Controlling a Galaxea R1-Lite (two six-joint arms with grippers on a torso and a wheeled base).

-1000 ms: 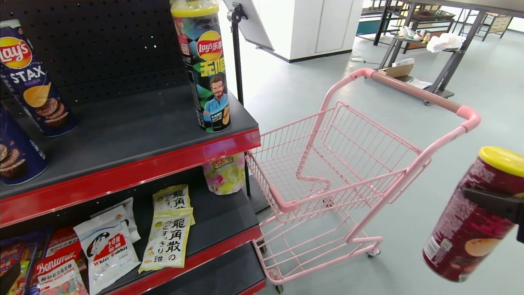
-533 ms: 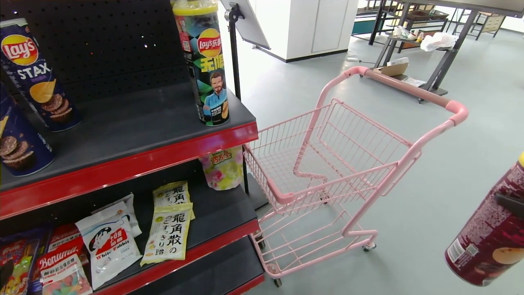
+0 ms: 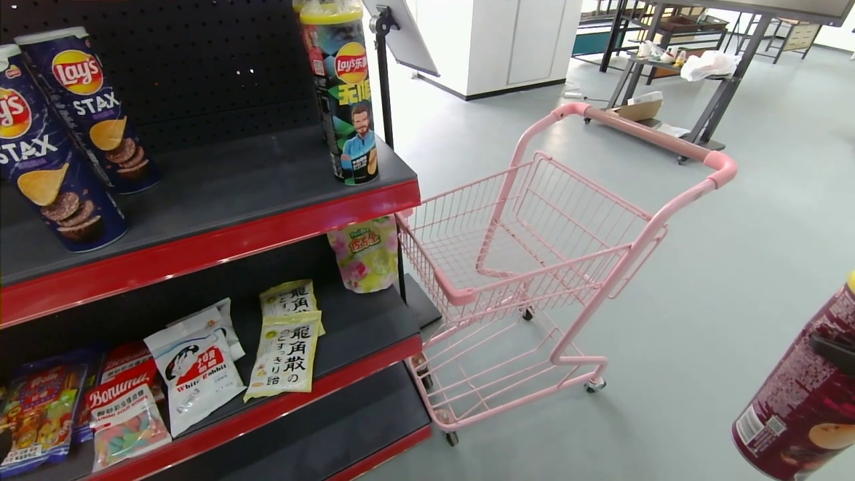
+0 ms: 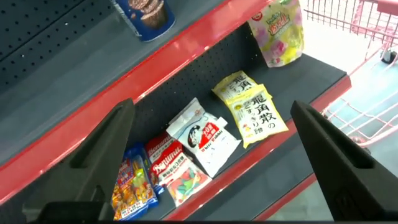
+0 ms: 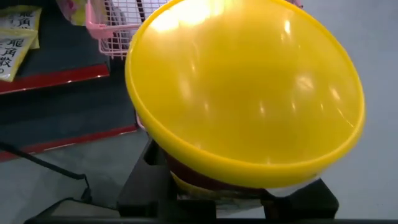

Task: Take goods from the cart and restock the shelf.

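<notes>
One maroon can [image 3: 798,401] is sitting pinched in the right gripper [image 5: 230,193], its yellow lid [image 5: 245,87] facing the wrist view. Left gripper [image 4: 211,143] fingers are standing spread.

Upper dark grey shelf board, red-lipped [image 3: 220,200]: open stretch between two blue cardboard chip tubes [image 3: 63,187] at left and tall green-black chip tube [image 3: 353,107] on the right corner. Pink wire shopping cart [image 3: 534,247] stands just beside the shelf end; grey floor [image 3: 721,254] right of it lies open.

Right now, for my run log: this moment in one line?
right gripper: shut on red chip can | left gripper: open, facing lower shelf
</notes>
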